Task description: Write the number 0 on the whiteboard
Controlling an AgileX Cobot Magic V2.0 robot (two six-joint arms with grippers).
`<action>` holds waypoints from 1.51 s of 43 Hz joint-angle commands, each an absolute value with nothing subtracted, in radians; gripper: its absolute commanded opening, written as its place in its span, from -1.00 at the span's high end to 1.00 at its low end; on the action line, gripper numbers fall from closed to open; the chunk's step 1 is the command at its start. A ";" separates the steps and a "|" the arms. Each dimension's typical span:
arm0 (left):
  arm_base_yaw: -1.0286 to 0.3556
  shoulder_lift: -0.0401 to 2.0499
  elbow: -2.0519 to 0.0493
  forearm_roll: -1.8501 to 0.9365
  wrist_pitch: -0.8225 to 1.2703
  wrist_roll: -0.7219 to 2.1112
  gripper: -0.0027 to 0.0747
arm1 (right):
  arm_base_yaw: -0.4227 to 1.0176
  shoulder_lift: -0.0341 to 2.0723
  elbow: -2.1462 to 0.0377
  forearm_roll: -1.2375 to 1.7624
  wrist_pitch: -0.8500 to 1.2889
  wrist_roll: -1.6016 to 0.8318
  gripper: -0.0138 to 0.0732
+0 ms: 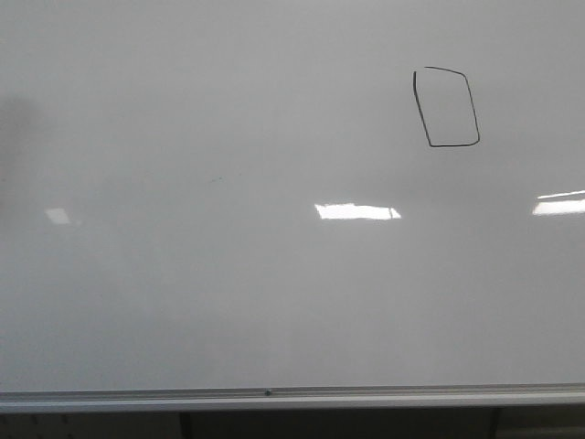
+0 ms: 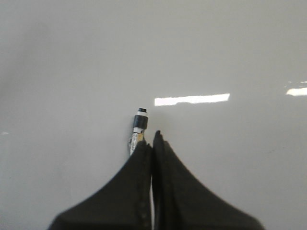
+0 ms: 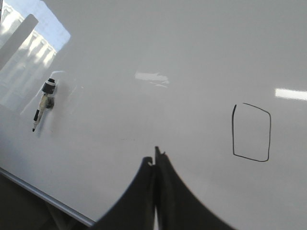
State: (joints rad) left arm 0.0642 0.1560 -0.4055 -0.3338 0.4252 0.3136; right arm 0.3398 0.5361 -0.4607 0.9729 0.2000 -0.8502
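Note:
The whiteboard [image 1: 183,302] fills the front view, with its silver rail [image 1: 274,398] along the bottom. The number 0 [image 1: 430,128] is a thin black boxy loop at the upper right; it also shows in the right wrist view [image 3: 233,139]. My left gripper [image 2: 153,139] is shut, close to the board [image 2: 72,72]. A marker [image 2: 139,125] with a black end and a white band sticks out from behind one fingertip, its lower part hidden. The marker also shows in the right wrist view [image 3: 45,100], against the board far from the 0. My right gripper [image 3: 155,160] is shut and empty. Neither gripper shows in the front view.
Bright rectangular light reflections [image 1: 356,212] lie across the board's middle and right edge [image 1: 559,205]. A window reflection [image 3: 29,43] shows on the board in the right wrist view. The board's rail [image 3: 43,194] runs near my right gripper, with dark space below it.

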 commanded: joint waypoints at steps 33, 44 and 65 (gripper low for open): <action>0.063 -0.023 0.027 -0.038 0.000 -0.014 0.98 | 0.338 0.540 -0.487 0.988 0.171 -0.859 0.84; 0.063 -0.023 0.027 -0.038 0.000 -0.014 0.98 | 0.338 0.540 -0.487 0.988 0.170 -0.859 0.84; 0.063 -0.023 0.027 -0.038 0.000 -0.014 0.98 | 0.338 0.540 -0.487 0.988 0.170 -0.859 0.84</action>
State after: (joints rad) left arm 0.0642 -0.0041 0.0051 -0.0359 0.0848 0.0000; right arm 0.3398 0.5361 -0.4601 0.9729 0.2107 -0.8502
